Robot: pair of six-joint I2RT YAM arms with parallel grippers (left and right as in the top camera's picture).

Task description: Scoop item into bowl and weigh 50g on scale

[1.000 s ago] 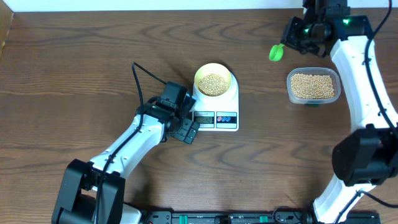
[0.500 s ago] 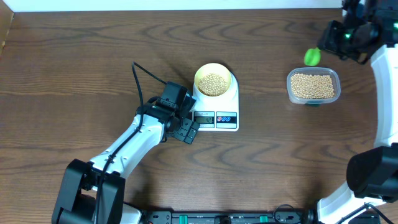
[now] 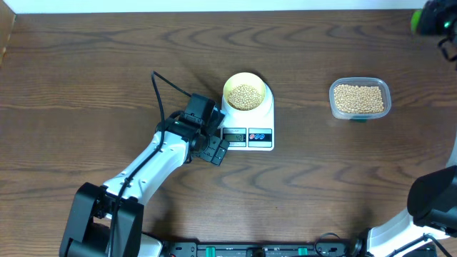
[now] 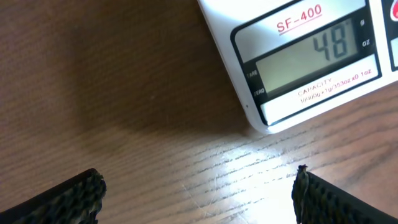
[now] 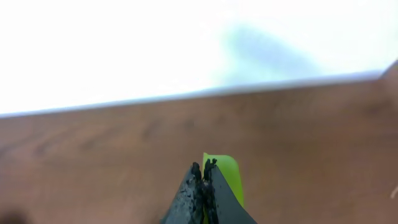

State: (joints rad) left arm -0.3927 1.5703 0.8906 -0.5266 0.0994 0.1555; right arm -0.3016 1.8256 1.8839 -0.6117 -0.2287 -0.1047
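Observation:
The pale-yellow bowl (image 3: 246,92) holds tan beans (image 3: 245,95) and stands on the white scale (image 3: 250,123). The scale's display (image 4: 314,59) reads 48 in the left wrist view. My left gripper (image 3: 216,149) is open and empty, low over the table just left of the scale's front; its fingers (image 4: 68,198) frame bare wood. My right gripper (image 5: 204,171) is shut on a green scoop (image 5: 225,177); in the overhead view the scoop (image 3: 416,20) shows at the top right corner, far from the scale.
A clear plastic tub (image 3: 360,98) full of beans stands right of the scale. The table's far edge meets a white wall (image 5: 186,43) in the right wrist view. The left arm's black cable (image 3: 158,96) arcs over the table left of the bowl.
My right gripper has carried the green scoop to the right and back, from left of the tub to the table's top right corner. The left arm, bowl and scale have not moved.

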